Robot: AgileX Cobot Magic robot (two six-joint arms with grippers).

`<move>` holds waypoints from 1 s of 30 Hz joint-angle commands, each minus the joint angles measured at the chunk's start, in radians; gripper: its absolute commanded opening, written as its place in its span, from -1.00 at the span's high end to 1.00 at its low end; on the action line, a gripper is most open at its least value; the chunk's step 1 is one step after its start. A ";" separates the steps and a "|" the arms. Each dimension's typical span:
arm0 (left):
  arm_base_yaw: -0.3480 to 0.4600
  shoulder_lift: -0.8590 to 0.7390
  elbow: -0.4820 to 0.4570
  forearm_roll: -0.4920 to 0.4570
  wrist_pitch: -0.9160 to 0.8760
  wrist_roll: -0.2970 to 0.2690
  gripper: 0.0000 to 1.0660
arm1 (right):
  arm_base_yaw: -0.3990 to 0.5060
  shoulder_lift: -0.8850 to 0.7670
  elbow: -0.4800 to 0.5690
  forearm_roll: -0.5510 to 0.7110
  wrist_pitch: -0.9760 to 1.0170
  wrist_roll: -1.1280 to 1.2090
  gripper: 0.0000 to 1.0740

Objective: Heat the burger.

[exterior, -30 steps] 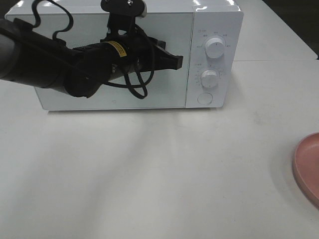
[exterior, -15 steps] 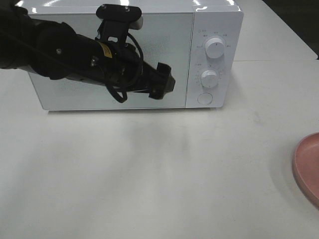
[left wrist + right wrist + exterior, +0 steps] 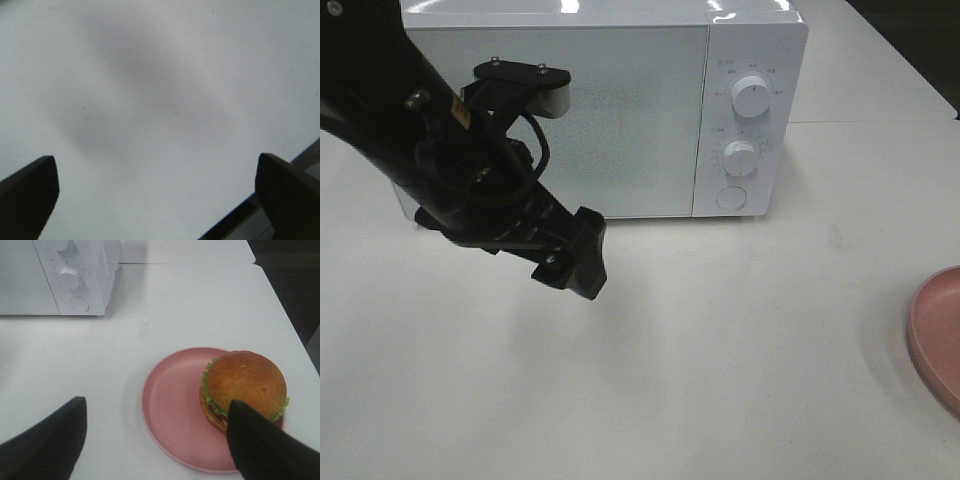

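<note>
The burger (image 3: 245,385), golden-brown bun over green lettuce, sits on the right half of a pink plate (image 3: 170,410) in the right wrist view. My right gripper (image 3: 155,440) hovers open above that plate, one finger beside the burger, touching nothing. In the exterior high view only the plate's edge (image 3: 935,335) shows at the far right; the burger is out of that view. My left gripper (image 3: 575,265) hangs over the table in front of the white microwave (image 3: 620,100), whose door is shut. Its fingers (image 3: 30,190) stand wide apart and empty.
The microwave has two round knobs (image 3: 752,95) and a round button (image 3: 731,197) on its right panel. It also shows in the right wrist view as a white box (image 3: 30,275) far from the plate. White table (image 3: 740,350) lies between microwave and plate.
My left arm has swung from in front of the microwave door down and left toward the table, and its gripper has opened. The right gripper and the plate have stayed put.
</note>
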State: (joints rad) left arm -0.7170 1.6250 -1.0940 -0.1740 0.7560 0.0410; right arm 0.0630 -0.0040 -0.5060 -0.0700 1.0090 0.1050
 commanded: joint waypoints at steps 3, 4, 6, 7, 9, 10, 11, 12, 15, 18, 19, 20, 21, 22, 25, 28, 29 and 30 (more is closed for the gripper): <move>0.037 -0.046 0.000 -0.007 0.125 -0.029 -0.89 | -0.004 -0.027 0.001 0.002 -0.011 -0.007 -0.40; 0.037 -0.046 0.000 -0.007 0.125 -0.029 -0.89 | -0.004 -0.027 0.001 0.002 -0.011 -0.007 -0.40; 0.085 -0.068 0.000 -0.007 0.186 -0.030 -0.89 | -0.004 -0.027 0.001 0.002 -0.011 -0.007 -0.40; 0.085 -0.068 0.000 -0.007 0.186 -0.030 -0.89 | -0.004 -0.027 0.001 0.002 -0.011 -0.007 -0.40; 0.129 -0.083 0.000 -0.006 0.219 -0.030 -0.89 | -0.004 -0.027 0.001 0.002 -0.011 -0.007 -0.40; 0.153 -0.092 0.000 -0.006 0.234 -0.028 -0.89 | -0.004 -0.027 0.001 0.002 -0.011 -0.007 -0.40; 0.198 -0.109 0.001 -0.006 0.259 -0.015 -0.89 | -0.004 -0.027 0.001 0.002 -0.011 -0.007 -0.40; 0.198 -0.109 0.001 -0.006 0.259 -0.015 -0.89 | -0.004 -0.027 0.001 0.002 -0.011 -0.007 -0.40; 0.277 -0.139 0.003 -0.006 0.291 0.006 -0.89 | -0.004 -0.027 0.001 0.002 -0.011 -0.007 -0.40; 0.396 -0.176 0.004 -0.006 0.346 0.036 -0.89 | -0.004 -0.027 0.001 0.002 -0.011 -0.007 -0.40; 0.427 -0.186 0.007 -0.006 0.360 0.041 -0.89 | -0.004 -0.027 0.001 0.002 -0.011 -0.007 -0.40; 0.427 -0.186 0.007 -0.006 0.360 0.041 -0.89 | -0.004 -0.027 0.001 0.002 -0.011 -0.007 -0.40; 0.485 -0.207 0.021 -0.007 0.379 0.045 -0.89 | -0.004 -0.027 0.001 0.002 -0.011 -0.007 -0.40; 0.517 -0.220 0.034 -0.006 0.385 0.050 -0.89 | -0.004 -0.027 0.001 0.002 -0.011 -0.007 -0.40; 0.577 -0.247 0.067 -0.006 0.392 0.057 -0.89 | -0.004 -0.027 0.001 0.002 -0.011 -0.007 -0.40; 0.646 -0.309 0.121 -0.010 0.384 0.054 -0.89 | -0.004 -0.027 0.001 0.002 -0.011 -0.007 -0.40; 0.677 -0.354 0.154 -0.010 0.373 0.045 -0.89 | -0.004 -0.027 0.001 0.002 -0.011 -0.007 -0.40; 0.689 -0.381 0.171 -0.009 0.375 0.045 -0.89 | -0.004 -0.027 0.001 0.002 -0.011 -0.007 -0.40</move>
State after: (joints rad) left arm -0.0630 1.3030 -0.9670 -0.1750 1.1370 0.0910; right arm 0.0630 -0.0040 -0.5060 -0.0700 1.0090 0.1050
